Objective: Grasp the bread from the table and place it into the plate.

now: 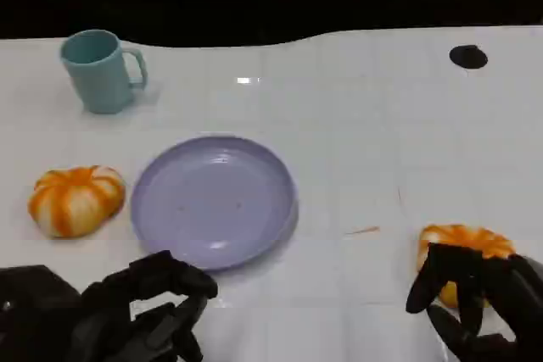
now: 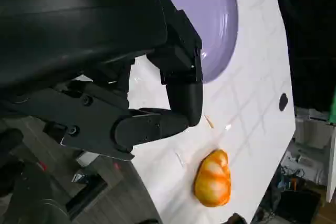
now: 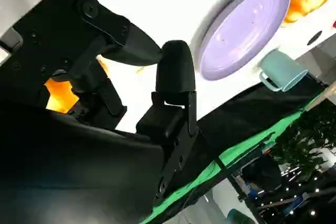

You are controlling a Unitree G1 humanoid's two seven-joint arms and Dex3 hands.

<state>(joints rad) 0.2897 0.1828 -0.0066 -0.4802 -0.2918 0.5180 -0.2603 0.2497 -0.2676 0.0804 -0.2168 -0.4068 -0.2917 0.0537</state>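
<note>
- Right hand (image 1: 475,298): its fingers (image 1: 441,277) hover, nearly shut, in front of a bread roll (image 1: 465,243) at the counter's near right. The right wrist view shows orange bread just beyond the fingers. The fingers have not closed on the roll; it appears to rest on the counter (image 1: 365,125), not lifted.
- Left hand (image 1: 144,315): fingers (image 1: 182,281) loosely curled, slightly apart, holding nothing. It hovers just short of the plate's near rim.
- Plate (image 1: 212,201): lavender, lying just beyond the left fingers and well to the left of the right fingers. Nothing lies in it.
- Second bread roll (image 1: 76,201): on the counter, just beside the plate on the side away from the right fingers, untouched.
- Teal mug (image 1: 100,69): farthest from both sets of fingers, upright, beyond the second roll.
- Assessment: the task has not yet reached its grasp stage. No bread is in the plate. Remaining, by judgement: grasp the right-hand roll, lift it, carry it leftward over the plate, and release.
</note>
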